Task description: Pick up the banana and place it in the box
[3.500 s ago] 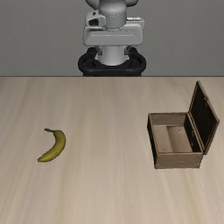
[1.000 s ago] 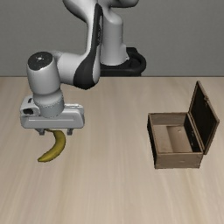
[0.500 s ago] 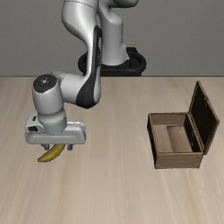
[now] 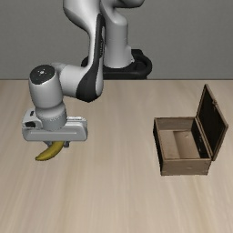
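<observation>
hidden: the top of the banana [image 4: 49, 152] sits under the white hand housing, so the contact points can't be seen; the arm [image 4: 89, 36] runs off the top edge of the frame.
jaws: closed on the banana's upper part, narrow gap, pointing down, left of centre.
banana place: left of the frame, just below the hand, tilted with its lower tip toward the lower left; can't tell if it touches the desk [image 4: 118, 205].
banana look: yellow, curved, brownish tip.
box [image 4: 185, 166]: right of centre, well apart from the banana, lid [image 4: 213, 123] standing open on its right side.
materials: box dark brown wood; desk pale wood-grain planks; arm glossy white with dark joints; black base [image 4: 138, 62] at top centre.
</observation>
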{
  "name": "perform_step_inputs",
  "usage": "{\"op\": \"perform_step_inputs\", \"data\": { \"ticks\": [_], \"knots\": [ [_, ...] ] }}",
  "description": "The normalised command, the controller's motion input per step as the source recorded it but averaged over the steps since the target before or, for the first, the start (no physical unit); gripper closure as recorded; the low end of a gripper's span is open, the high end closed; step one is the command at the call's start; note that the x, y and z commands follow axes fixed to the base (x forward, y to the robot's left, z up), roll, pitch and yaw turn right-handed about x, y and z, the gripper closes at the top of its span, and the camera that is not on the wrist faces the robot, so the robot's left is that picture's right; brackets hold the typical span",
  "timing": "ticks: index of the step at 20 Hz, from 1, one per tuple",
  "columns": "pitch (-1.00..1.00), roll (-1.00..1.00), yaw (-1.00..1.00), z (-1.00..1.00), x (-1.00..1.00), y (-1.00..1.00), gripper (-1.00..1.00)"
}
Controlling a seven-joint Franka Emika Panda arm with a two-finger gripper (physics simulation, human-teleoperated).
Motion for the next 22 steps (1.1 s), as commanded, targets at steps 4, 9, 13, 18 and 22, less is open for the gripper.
{"op": "perform_step_inputs", "data": {
  "ticks": [4,9,13,18,22],
  "knots": [
    [0.00,0.00,0.00,1.00,0.00,0.00,1.00],
    [0.00,0.00,0.00,1.00,0.00,0.00,1.00],
    [0.00,0.00,0.00,1.00,0.00,0.00,1.00],
    [0.00,0.00,0.00,0.80,0.00,0.20,1.00],
    [0.00,0.00,0.00,0.00,0.00,1.00,1.00]
  ]
}}
